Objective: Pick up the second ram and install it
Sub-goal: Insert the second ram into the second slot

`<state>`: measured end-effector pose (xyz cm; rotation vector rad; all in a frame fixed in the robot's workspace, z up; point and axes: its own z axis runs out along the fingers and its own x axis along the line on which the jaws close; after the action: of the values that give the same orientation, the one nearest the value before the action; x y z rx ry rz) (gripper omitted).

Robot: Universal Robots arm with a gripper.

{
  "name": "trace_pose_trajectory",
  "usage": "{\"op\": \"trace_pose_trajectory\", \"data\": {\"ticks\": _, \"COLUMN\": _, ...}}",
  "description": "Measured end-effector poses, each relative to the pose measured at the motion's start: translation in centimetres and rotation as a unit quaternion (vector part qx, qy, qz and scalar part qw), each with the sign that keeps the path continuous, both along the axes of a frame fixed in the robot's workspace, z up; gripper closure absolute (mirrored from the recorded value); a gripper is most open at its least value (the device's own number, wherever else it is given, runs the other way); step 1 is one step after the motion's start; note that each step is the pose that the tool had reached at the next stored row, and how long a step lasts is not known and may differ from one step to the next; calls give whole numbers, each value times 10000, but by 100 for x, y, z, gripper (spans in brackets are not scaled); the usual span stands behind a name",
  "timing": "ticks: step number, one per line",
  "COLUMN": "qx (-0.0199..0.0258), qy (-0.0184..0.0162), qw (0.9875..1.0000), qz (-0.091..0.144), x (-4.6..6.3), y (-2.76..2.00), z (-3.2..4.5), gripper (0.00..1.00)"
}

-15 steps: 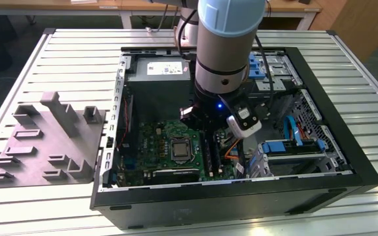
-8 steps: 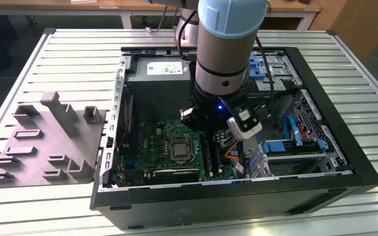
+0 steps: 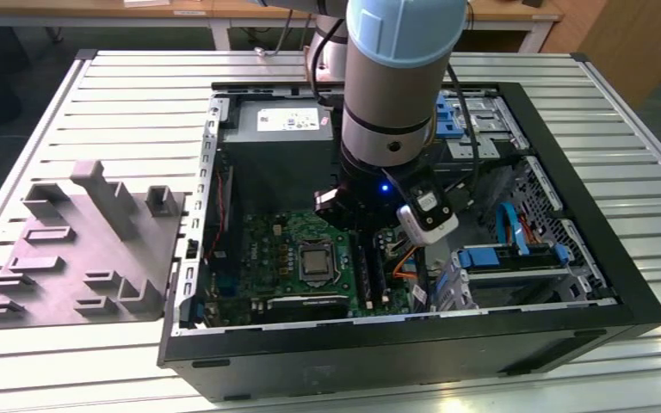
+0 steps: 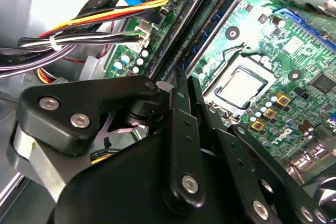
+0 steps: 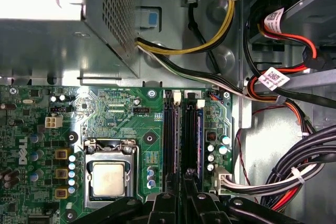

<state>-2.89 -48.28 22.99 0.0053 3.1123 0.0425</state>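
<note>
The second ram [image 5: 198, 140] is a thin dark-blue stick standing on edge in a long black slot of the green motherboard [image 5: 115, 111]. In the second wrist view the second ram [image 4: 212, 30] runs away from my fingertips along that slot. My gripper [image 5: 182, 190] is nearly shut, its black fingers close together over the near end of the slots. Its tip [image 4: 181, 77] sits right at the end of the stick; I cannot tell whether it touches. In the exterior view my arm [image 3: 382, 129] reaches straight down into the open computer case, and its wrist covers part of the slots.
The neighbouring slot [image 5: 169, 140] lies close alongside. The processor socket [image 5: 107, 177] is just beside the slots. Bundled cables [image 5: 294, 171] crowd the other side. The grey power-supply box [image 3: 279, 120] stands at the case's far end. A grey fixture block [image 3: 78, 249] lies outside, on the exterior view's left.
</note>
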Motion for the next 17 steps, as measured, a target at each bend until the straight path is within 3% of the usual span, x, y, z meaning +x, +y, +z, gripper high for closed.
{"op": "trace_pose_trajectory", "data": {"ticks": 2, "qx": 0, "qy": 0, "qw": 10000, "qz": 0, "x": 0, "y": 0, "z": 0, "gripper": 81}}
{"op": "trace_pose_trajectory", "data": {"ticks": 4, "qx": 0, "qy": 0, "qw": 10000, "qz": 0, "x": 0, "y": 0, "z": 0, "gripper": 89}}
{"op": "trace_pose_trajectory", "data": {"ticks": 6, "qx": 0, "qy": 0, "qw": 10000, "qz": 0, "x": 0, "y": -1, "z": 0, "gripper": 90}}
{"op": "trace_pose_trajectory", "data": {"ticks": 17, "qx": 1, "qy": 0, "qw": 10000, "qz": 0, "x": 0, "y": -1, "z": 23, "gripper": 90}}
